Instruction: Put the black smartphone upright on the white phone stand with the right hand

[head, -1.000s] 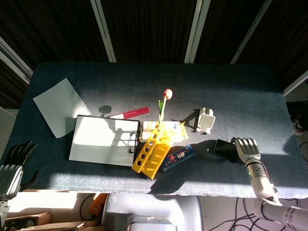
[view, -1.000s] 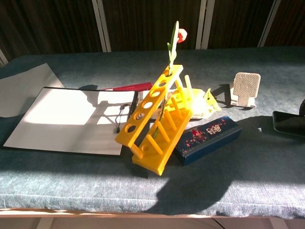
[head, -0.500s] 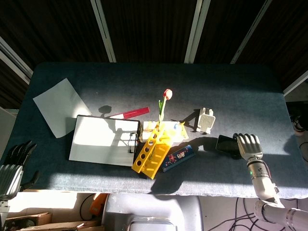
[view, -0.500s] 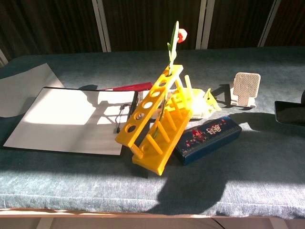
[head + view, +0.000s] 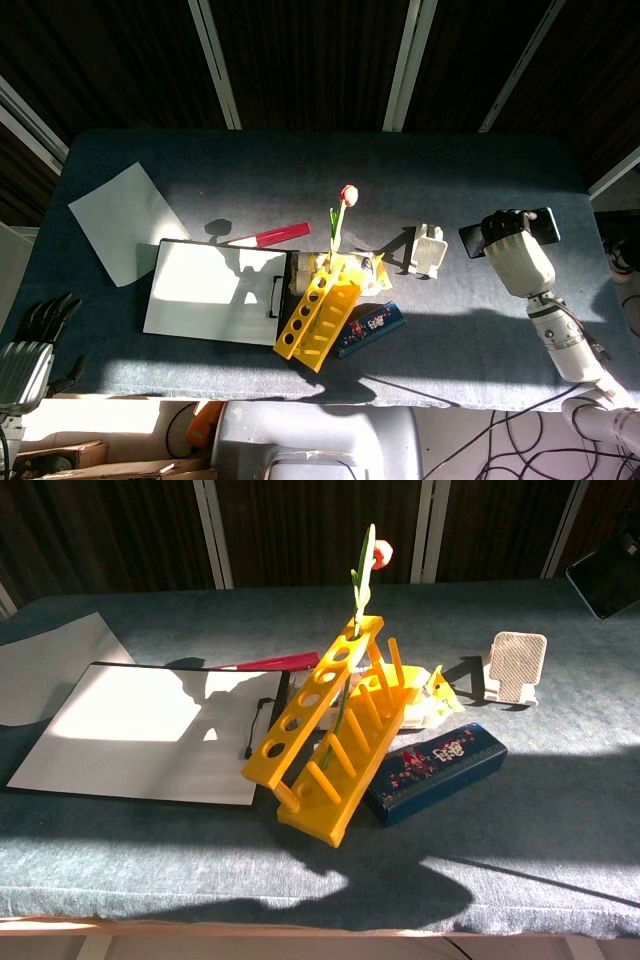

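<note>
Dark slatted wall panels back a blue-grey felt-like tabletop (image 5: 500,190) striped with sunlight. At lower left the left hand (image 5: 25,350) hangs, fingers loosely apart. Centre: a flat clipboard (image 5: 215,292), a yellow plastic test-tube rack (image 5: 318,318), then the ribbed white phone stand (image 5: 428,250). At right, the right hand (image 5: 515,255) grips the glossy black smartphone (image 5: 508,230), raised above the table.

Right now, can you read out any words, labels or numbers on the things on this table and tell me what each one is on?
Blue box: pale lettering and small red figures on its side, too blurred to read.
Black smartphone: dark screen, no text showing.
White phone stand: no text.
Nothing else carries readable print.
</note>
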You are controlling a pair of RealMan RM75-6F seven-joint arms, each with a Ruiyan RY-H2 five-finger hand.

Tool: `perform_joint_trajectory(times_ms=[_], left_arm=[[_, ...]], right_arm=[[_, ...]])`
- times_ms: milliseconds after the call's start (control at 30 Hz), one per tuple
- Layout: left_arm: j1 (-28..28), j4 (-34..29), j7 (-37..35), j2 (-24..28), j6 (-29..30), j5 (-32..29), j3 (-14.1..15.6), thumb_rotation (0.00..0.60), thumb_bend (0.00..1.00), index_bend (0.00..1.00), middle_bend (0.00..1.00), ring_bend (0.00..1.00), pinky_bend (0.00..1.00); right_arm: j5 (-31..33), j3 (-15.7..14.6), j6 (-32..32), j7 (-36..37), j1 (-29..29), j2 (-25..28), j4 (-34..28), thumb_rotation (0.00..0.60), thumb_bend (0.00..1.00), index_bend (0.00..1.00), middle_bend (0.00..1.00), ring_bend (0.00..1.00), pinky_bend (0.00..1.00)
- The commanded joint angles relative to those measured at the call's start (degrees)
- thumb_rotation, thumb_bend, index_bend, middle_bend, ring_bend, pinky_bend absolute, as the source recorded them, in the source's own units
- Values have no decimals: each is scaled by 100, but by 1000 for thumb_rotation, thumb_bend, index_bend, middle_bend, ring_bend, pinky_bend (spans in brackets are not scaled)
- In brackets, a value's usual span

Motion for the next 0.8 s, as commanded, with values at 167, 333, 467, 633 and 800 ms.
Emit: perform_joint_trajectory(times_ms=[167,333,467,633,800], left_arm=[[-2,3,18,-5,-26,-73,-21,600,367,0,0,0,0],[-14,15,17,-9,-62,-146,-49,600,367,0,0,0,0],[-45,7,62,-23,-132,-183,-55,600,368,0,0,0,0],[-63,-3,128,-48,-172,-221,-65,600,367,0,0,0,0],[-76,-9,157,-57,-187,-251,-82,600,367,0,0,0,0]], right_arm=[[-1195,-435,-1055,-255,891,391,414,600,472,962,671,544,552],[-1689,-562,-1370,185,1213,435,621,600,472,959,671,539,546],[-1941,-599,-1489,364,1346,332,830,600,472,957,671,539,540],[-2185,-666,-1677,612,1468,119,1188,600,473,939,671,539,530],[-2310,-670,-1713,814,1502,-95,1527,600,472,931,671,539,524]])
